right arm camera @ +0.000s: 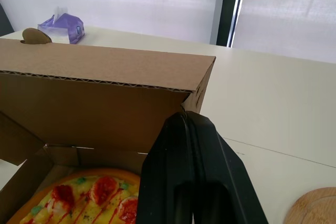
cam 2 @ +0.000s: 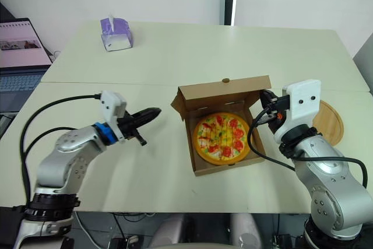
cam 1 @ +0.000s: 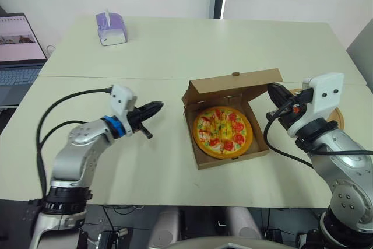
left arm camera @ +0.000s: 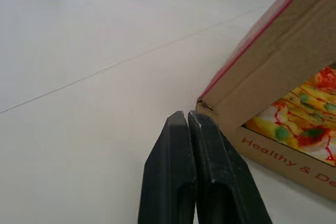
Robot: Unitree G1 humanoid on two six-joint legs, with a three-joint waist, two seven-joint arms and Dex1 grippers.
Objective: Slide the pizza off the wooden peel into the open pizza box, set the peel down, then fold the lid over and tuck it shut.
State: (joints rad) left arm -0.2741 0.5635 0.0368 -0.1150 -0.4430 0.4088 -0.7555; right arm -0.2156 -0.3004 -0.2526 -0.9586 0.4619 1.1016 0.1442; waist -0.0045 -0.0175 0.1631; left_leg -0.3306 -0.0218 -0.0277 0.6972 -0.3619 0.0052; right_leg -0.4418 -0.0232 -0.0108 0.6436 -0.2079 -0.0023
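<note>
Head stereo pair sits high, facing forward and down; both eyes share the table (cam 1: 175,51), pizza box (cam 1: 233,158) and my two arms. Left wrist cam looks along my left gripper (left arm camera: 188,121), low and close to the box corner. Right wrist cam looks along my right gripper (right arm camera: 185,118), close to the lid (right arm camera: 105,77), facing the tissue box (right arm camera: 64,26).

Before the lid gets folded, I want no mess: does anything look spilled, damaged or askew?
Nothing stands out: the round pizza lies flat inside the brown cardboard box, whose lid stands upright and intact.
</note>
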